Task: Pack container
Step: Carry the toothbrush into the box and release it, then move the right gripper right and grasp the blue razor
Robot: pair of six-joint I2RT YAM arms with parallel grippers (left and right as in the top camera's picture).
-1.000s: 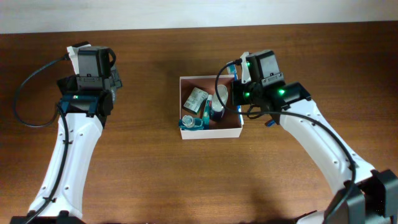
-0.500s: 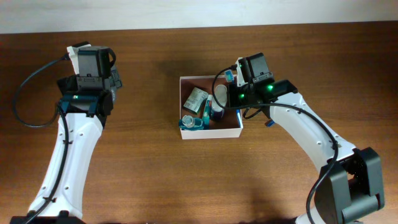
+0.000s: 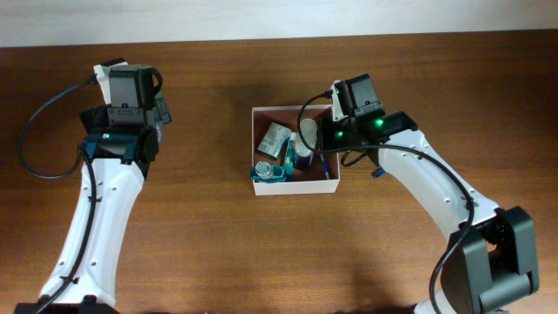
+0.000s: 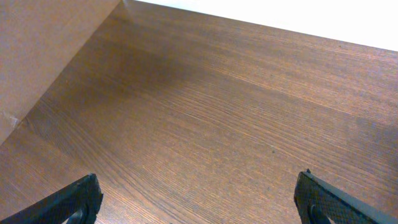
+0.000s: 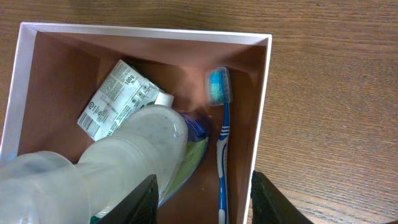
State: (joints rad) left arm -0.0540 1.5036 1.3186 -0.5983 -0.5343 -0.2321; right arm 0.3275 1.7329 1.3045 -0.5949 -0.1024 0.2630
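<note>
The container (image 3: 296,186) is a square white box with a reddish-brown inside, at the middle of the table. My right gripper (image 5: 208,202) hangs open over its right side, one finger inside the container and the other outside its right wall (image 5: 261,118). A blue toothbrush (image 5: 222,149) lies along that wall between the fingers, touching neither. A clear plastic bottle (image 5: 124,162), a white printed sachet (image 5: 115,99) and a green-blue packet (image 5: 193,152) also lie inside. My left gripper (image 4: 199,199) is open and empty over bare wood, far left of the container.
A teal bottle (image 3: 268,172) sits in the container's front left corner. The left arm (image 3: 113,174) stretches along the table's left side. The table's far edge meets a white wall (image 3: 279,17). A small blue piece (image 3: 377,172) lies right of the container.
My right gripper has lowered over the container's right side and its jaws have parted. The toothbrush now lies loose along the right wall. The left arm has not moved.
</note>
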